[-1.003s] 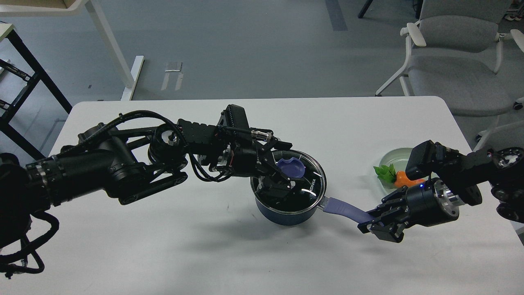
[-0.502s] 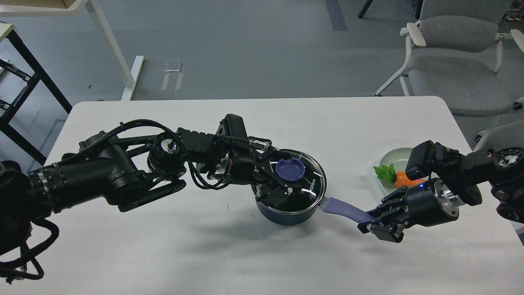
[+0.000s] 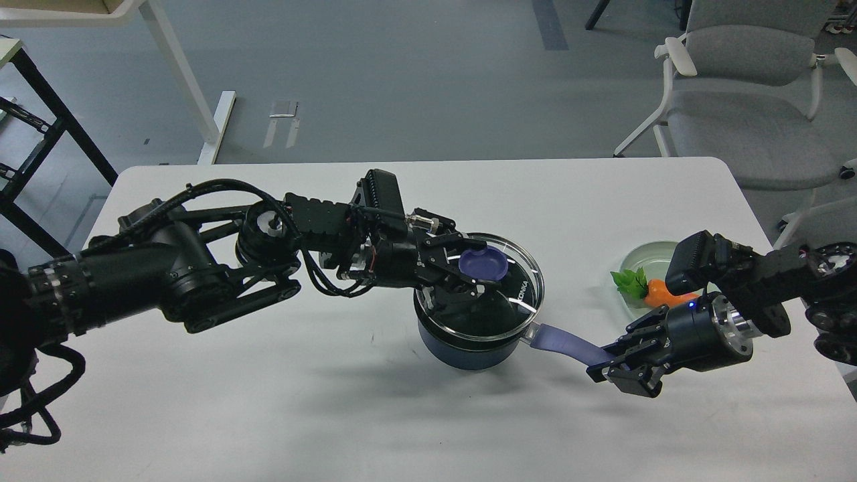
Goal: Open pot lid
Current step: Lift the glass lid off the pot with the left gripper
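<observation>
Pot lid (image 3: 499,288), round clear glass with a steel rim and white "KONKA" lettering, sits tilted over the dark blue pot (image 3: 469,345) at mid-table, its flat purple-blue knob (image 3: 487,263) clamped between the fingers of the left gripper (image 3: 477,268), whose black arm stretches in nearly level from the left. To the right, the right gripper (image 3: 612,365) is closed on the end of the pot's long lavender handle (image 3: 566,343), near a pale green plate (image 3: 646,258) with an orange carrot (image 3: 659,292).
</observation>
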Controlling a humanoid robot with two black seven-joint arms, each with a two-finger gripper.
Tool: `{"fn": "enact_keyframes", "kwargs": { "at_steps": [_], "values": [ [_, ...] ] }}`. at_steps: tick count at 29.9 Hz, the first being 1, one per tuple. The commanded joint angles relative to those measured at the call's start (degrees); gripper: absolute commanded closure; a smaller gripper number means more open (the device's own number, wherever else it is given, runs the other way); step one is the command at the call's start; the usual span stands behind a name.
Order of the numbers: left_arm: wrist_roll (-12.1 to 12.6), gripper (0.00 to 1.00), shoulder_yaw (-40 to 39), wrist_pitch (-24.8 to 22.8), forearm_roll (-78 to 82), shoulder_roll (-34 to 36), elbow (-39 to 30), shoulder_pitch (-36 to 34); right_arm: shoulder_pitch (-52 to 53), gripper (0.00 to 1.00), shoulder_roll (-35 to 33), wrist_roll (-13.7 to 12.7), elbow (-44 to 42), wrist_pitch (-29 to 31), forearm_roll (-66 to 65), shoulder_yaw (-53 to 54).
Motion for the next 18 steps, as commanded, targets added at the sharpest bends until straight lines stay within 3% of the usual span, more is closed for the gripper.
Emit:
{"fn": "enact_keyframes", "kwargs": {
  "at_steps": [1, 8, 18],
  "values": [
    [0.02, 0.65, 0.02, 2.6, -1.14, 4.31, -0.51, -2.32, 0.0, 0.66, -0.07, 0.0, -0.01, 0.0, 0.0, 0.0],
    [0.02, 0.65, 0.72, 8.67, -1.22, 16.34, -0.78, -1.89, 0.0, 0.66, -0.16, 0.0, -0.01, 0.0, 0.0, 0.0],
    [0.02, 0.64, 7.4, 18.95, -4.29, 31.91, 1.24, 6.62, 0.0, 0.66, 0.02, 0.0, -0.01, 0.0, -0.09, 0.0]
  ]
}}
